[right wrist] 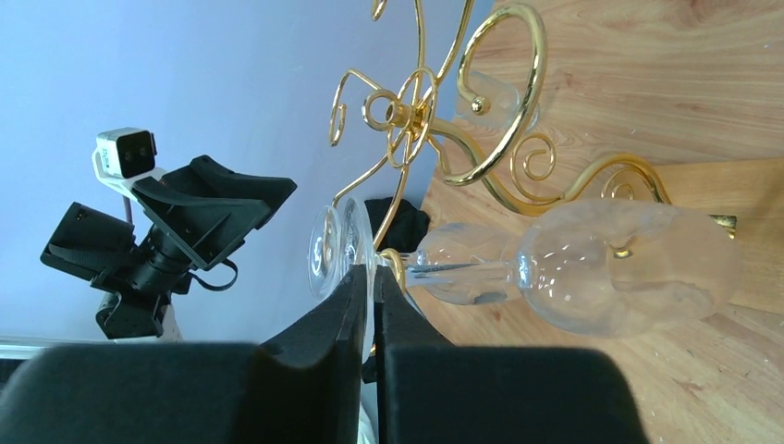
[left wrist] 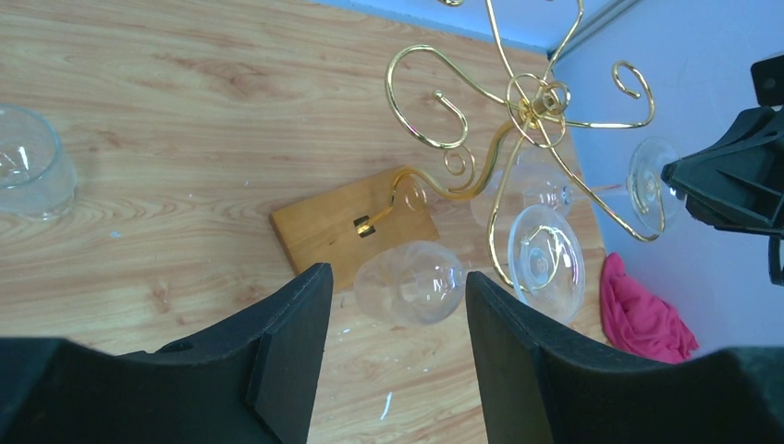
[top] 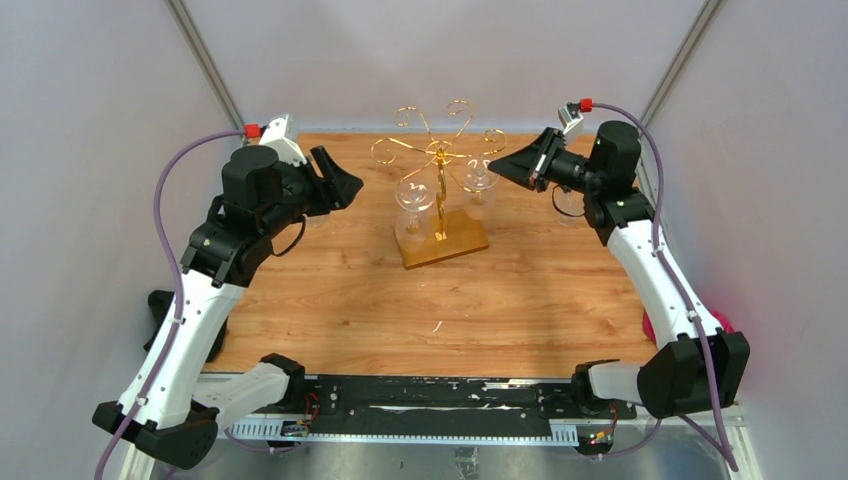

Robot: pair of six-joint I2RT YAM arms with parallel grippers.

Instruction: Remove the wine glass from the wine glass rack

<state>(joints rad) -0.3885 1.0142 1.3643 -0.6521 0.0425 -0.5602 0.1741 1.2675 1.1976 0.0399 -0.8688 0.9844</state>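
Your target, the clear stemmed wine glass (right wrist: 638, 277), hangs bowl-down by its foot from a curled arm of the gold wire rack (top: 440, 165), which stands on a flat wooden base mid-table. Right gripper (right wrist: 373, 273): jaws almost together, apparently nipping the foot's rim. Left gripper (left wrist: 398, 273): jaws apart, empty. A second glass (top: 413, 215) hangs beside.

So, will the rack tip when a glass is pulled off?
Likely top-heavy: the wine glass rack is tall thin wire on a small wooden base. It looks stiff but light, so the wine glass, if it snags, may drag it.
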